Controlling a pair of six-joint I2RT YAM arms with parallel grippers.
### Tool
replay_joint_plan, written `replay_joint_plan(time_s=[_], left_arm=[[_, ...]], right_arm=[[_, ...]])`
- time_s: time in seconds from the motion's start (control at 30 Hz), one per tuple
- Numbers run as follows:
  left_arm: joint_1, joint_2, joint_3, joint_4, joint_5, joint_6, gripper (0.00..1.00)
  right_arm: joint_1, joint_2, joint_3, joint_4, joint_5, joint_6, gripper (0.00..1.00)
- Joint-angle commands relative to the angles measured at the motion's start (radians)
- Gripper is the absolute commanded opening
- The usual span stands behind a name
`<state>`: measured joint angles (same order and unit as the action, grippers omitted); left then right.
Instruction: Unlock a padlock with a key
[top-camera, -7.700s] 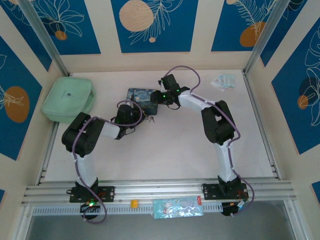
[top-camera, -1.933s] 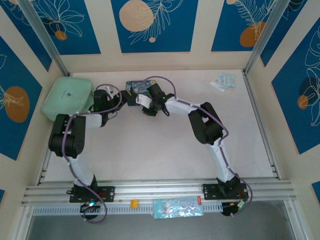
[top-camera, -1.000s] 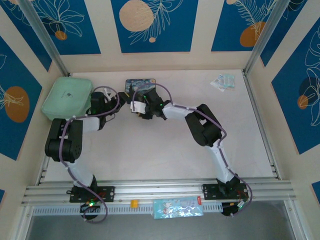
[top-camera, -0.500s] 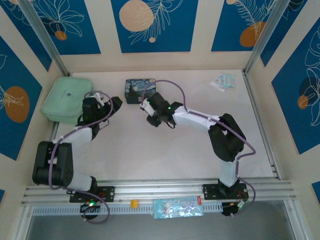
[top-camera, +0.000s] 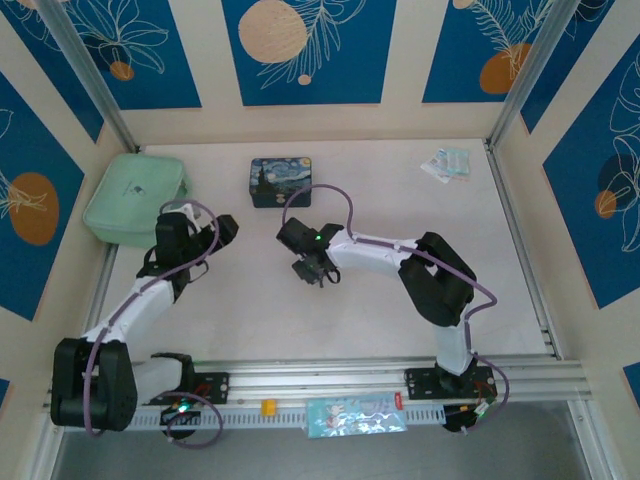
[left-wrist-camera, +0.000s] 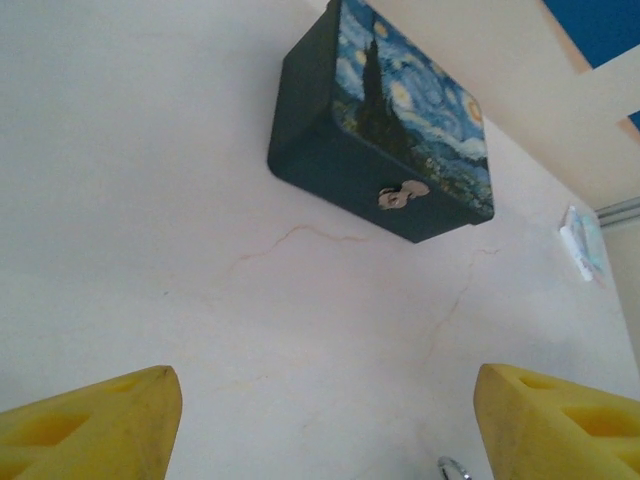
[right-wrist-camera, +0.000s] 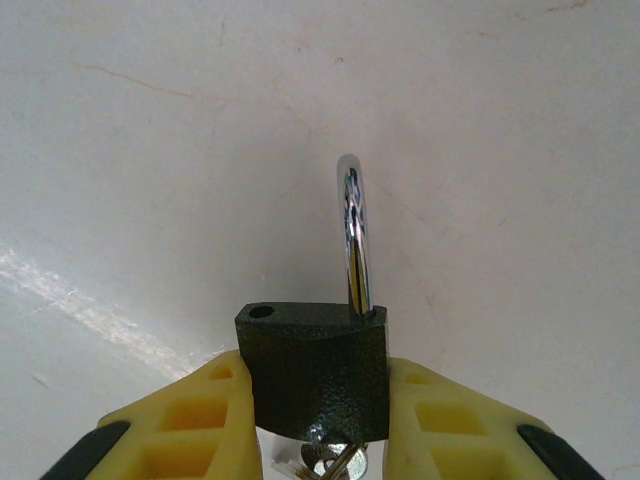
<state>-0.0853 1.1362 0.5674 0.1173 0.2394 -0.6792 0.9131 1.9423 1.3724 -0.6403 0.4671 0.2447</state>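
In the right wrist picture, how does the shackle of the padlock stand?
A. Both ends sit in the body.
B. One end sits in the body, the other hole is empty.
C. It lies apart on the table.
B: on the padlock gripped by the right hand, the shackle enters one top corner only, and the hole at the other corner is empty.

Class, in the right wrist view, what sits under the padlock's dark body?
A silvery key pokes out beneath the padlock, between the yellow fingers. Its blade is covered by the body, so how far it enters cannot be seen.
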Motion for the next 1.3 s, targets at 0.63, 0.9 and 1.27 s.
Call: replay_joint_plan(time_s=[0.63, 0.9, 1.27], left_arm=[[0.03, -0.113, -0.01, -0.087, -0.206, 0.076, 0.97], [0.048, -0.128, 0.028, -0.129, -0.289, 0.158, 1.0], [0.062, -0.056, 0.048, -0.132, -0.512, 0.339, 1.0]], right_arm=[[-0.131, -0.211, -0.077, 0.224, -0.353, 0.117, 0.55], [-0.328, -0.371, -0.161, 0.283, -0.403, 0.085, 0.61], [-0.743, -0.444, -0.384, 0.482, -0.372, -0.008, 0.62]])
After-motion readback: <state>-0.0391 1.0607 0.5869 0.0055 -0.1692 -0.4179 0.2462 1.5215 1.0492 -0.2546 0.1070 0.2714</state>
